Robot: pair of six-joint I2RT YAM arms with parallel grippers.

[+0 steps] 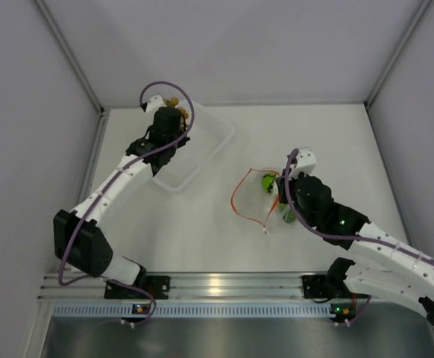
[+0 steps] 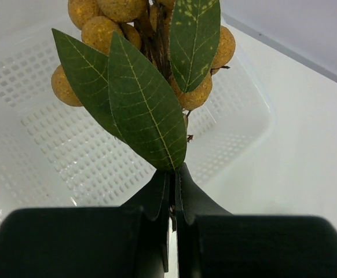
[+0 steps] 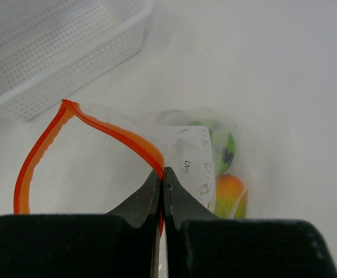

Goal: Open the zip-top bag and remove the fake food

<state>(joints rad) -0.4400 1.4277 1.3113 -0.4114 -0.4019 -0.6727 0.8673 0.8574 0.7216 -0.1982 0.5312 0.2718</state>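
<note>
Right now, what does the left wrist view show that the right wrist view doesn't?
Left wrist only: the left gripper shut on a leafy cluster of tan balls. Right wrist only: the right gripper pinching the red strip of the open bag, with a green ball and a mango inside. Both: the white perforated tray and the table.

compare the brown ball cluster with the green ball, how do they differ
The brown ball cluster is out of the zip-top bag, pinched by a leaf in the left gripper over the perforated tray; the green ball lies inside it, its red strip pinched by the right gripper. The cluster is many tan balls with leaves; the green ball is one sphere with dark marks. Both are toy food.
</note>
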